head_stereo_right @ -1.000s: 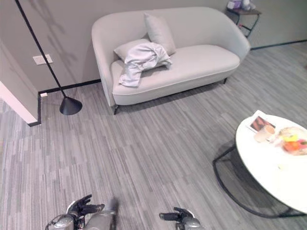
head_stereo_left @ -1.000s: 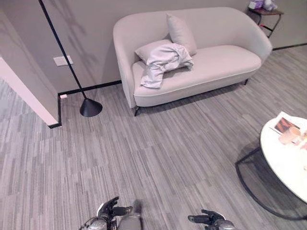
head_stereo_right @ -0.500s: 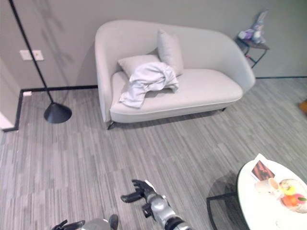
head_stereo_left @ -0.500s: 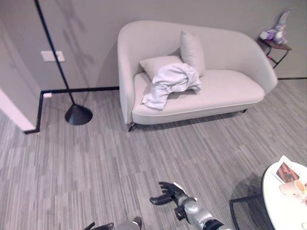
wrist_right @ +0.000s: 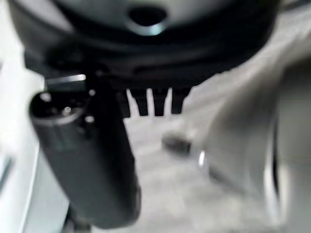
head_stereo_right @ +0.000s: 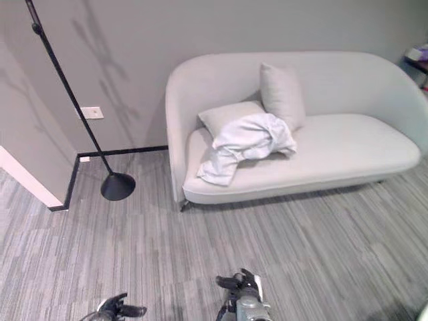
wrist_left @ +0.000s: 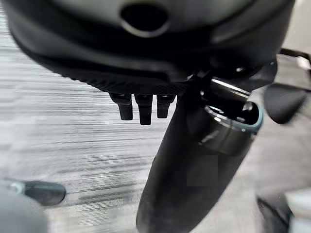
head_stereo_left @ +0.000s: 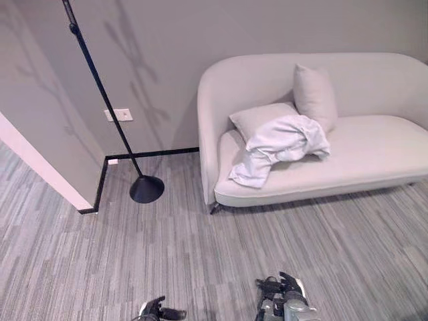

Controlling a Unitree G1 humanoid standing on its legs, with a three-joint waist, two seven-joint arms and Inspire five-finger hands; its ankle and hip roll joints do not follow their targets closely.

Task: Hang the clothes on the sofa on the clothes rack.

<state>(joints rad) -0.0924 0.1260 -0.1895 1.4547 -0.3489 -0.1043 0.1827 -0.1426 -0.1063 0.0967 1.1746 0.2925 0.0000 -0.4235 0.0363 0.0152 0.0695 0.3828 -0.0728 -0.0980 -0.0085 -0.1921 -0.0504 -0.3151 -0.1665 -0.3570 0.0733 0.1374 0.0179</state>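
White garment draped over cushion on sofa seat, left end. Left hand, right hand seen low above carpet, well apart from sofa; both w/ fingers relaxed, nothing held. Floor lamp near wall.

1. sofa, right of frame: matt pale grey cloth, smooth.
2. garment on the sofa seat: soft, crumpled white cloth.
3. floor: grey striped carpet, rough and matt.
4. floor lamp, left: black metal, matt.
5. wall: smooth matt paint.
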